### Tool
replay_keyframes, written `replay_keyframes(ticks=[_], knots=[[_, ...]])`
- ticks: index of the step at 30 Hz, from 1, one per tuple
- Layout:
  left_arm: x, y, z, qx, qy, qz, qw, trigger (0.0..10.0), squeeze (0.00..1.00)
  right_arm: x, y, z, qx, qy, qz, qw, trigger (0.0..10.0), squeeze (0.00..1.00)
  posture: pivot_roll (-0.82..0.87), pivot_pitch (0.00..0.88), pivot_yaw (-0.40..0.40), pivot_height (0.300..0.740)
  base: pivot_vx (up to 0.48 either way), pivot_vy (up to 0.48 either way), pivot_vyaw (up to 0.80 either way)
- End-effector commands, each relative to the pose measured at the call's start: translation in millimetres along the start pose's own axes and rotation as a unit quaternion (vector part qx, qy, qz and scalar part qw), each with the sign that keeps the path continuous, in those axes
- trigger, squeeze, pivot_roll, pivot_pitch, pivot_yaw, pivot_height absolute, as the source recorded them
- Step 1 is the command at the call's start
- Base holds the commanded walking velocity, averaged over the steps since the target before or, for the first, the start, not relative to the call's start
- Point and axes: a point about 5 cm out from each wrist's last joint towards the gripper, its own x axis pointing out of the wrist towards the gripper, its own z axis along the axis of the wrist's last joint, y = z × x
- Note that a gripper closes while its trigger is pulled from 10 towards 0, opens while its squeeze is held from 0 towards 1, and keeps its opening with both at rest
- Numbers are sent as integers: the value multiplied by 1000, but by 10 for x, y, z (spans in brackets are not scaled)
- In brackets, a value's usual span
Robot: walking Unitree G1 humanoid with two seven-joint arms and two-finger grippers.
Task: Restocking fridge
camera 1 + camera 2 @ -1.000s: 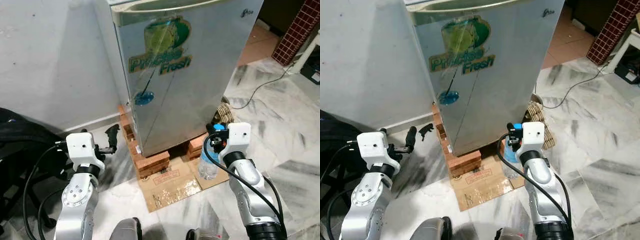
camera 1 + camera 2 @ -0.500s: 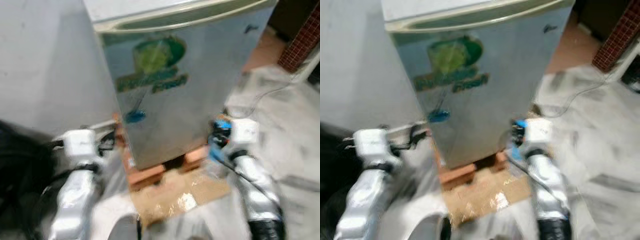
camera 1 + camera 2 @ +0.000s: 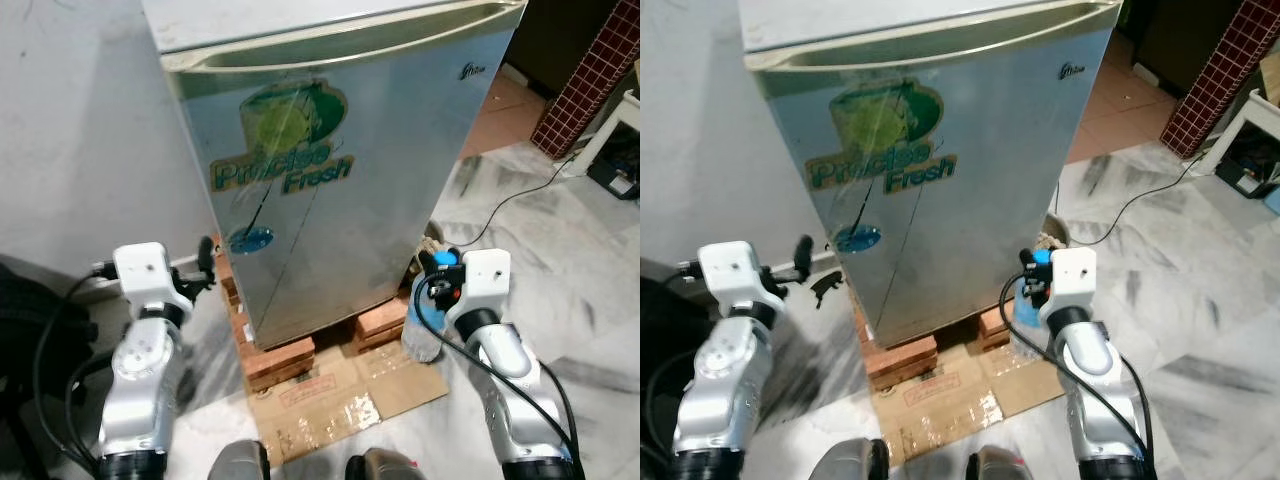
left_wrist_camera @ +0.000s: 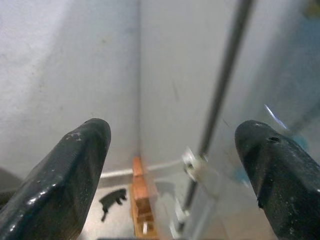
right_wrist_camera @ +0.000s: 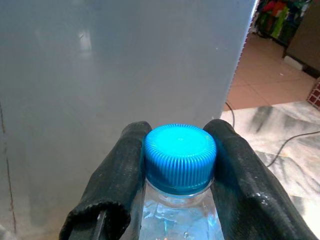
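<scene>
The bottle (image 5: 179,200), clear with a blue cap, is clamped at its neck between the two fingers of the right gripper (image 5: 179,165) and hangs low in front of the fridge (image 3: 340,180), off the door's right lower corner. The fridge door is shut, so by my reading the restocking has barely begun: the bottle is in hand, but the door has yet to be pulled open and nothing has gone inside. The left gripper (image 4: 175,165) is at the fridge's left side, fingers spread wide with nothing between them, near the door's edge. The fridge stands on bricks (image 3: 275,355) with cardboard (image 3: 340,395) under its front, and a cable (image 3: 510,195) trails over the floor to its right. The right wrist view shows the grip on the cap, which the head views leave half hidden behind the wrist; the left wrist view shows the door seam and a hinge (image 4: 194,165) low on the fridge's left.
</scene>
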Motion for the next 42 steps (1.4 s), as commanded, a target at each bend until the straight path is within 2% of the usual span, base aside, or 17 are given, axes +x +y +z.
replay_keyframes(ticks=[1,3,5,9,12,15,19,20,24,26,33,36,37,40,41,42], knots=[[62,32,-35,-6,8,-2,1000,10000,0,-21,-42,49,-9,-5,-1,1000,10000,0,-32,166,-27,740,0,0,0],[263,22,19,-19,5,-17,1000,10000,0,-40,-79,65,-14,-3,-3,1000,10000,0,-59,169,-35,740,0,0,0],[366,-46,55,-41,8,-43,998,10000,0,-47,-105,81,-20,-4,-4,1000,10000,0,-72,168,-37,740,0,0,0],[460,-138,105,-55,4,-70,996,10000,0,-57,-141,113,-25,-6,-9,1000,10000,0,-89,167,-36,740,0,0,0],[502,-142,88,-51,2,-63,997,10000,0,-65,-154,129,-27,-7,-10,1000,10000,0,-96,168,-38,740,0,0,0],[536,-154,42,-79,8,-76,994,10000,0,-75,-150,126,-28,-4,-9,1000,10000,0,-99,172,-41,740,0,0,0],[516,-271,108,-100,-9,-143,985,10000,0,-75,-143,132,-31,-3,-4,1000,10000,0,-98,180,-46,740,0,0,0],[516,-271,108,-100,-9,-143,985,10000,0,-75,-143,132,-31,-3,-4,1000,10000,0,-98,180,-46,740,0,0,0],[493,-332,101,-78,-15,-178,981,10000,0,-54,-155,144,-34,-3,-3,999,10000,0,-95,176,-47,740,0,0,0],[484,-356,79,-47,-14,-206,977,10000,0,-41,-159,151,-35,-3,-3,999,10000,0,-94,182,-45,740,0,0,0],[468,-346,84,-44,-13,-227,973,10000,0,-53,-156,143,-35,-2,-3,999,10000,0,-93,180,-43,740,0,0,0],[412,-445,51,-33,-2,-281,959,10000,0,-65,-142,122,-34,1,-2,999,10000,0,-92,180,-43,740,0,0,0],[360,-535,18,-30,11,-322,946,10000,0,-60,-136,122,-34,0,0,999,10000,0,-91,177,-42,740,0,0,0],[311,-614,-21,-18,19,-349,937,10000,0,-54,-137,122,-34,0,-1,999,10000,0,-91,176,-41,740,0,0,0],[259,-686,-64,-1,25,-374,927,10000,0,-47,-142,124,-35,0,-2,999,10000,0,-90,174,-39,740,0,0,0],[244,-705,-76,6,26,-381,924,10000,0,-45,-144,125,-35,0,-2,999,10000,0,-90,174,-39,740,0,0,0]])
